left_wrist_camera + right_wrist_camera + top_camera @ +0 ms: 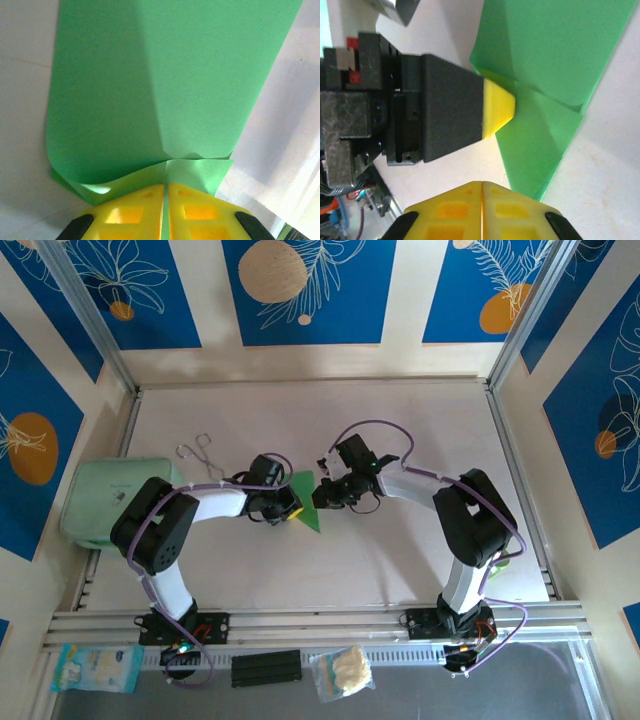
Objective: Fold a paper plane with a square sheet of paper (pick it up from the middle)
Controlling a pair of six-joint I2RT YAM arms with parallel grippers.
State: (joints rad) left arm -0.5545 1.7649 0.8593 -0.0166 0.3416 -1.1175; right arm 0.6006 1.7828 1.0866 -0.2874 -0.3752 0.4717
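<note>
The bright green sheet of paper (pixel 306 502) lies mid-table between the two arms, folded into layers with creases. In the left wrist view the sheet of paper (pixel 165 85) stretches away from my left gripper (pixel 165 186), whose yellow fingers are slightly open at its near folded edge, a green sliver showing between them. My left gripper (pixel 289 506) is at the paper's left side. My right gripper (pixel 326 494) sits at the paper's right side. In the right wrist view my right gripper (pixel 481 183) is shut with nothing in it, just short of the paper (pixel 555 60) where the left fingertip (pixel 498 107) presses.
A pale mint-green pouch (pixel 112 496) lies at the table's left edge beside the left arm. Metal tongs (pixel 198 452) lie behind the left gripper. Below the front rail are two small packets (pixel 98 667) (pixel 341 671) and a black block (pixel 266 668).
</note>
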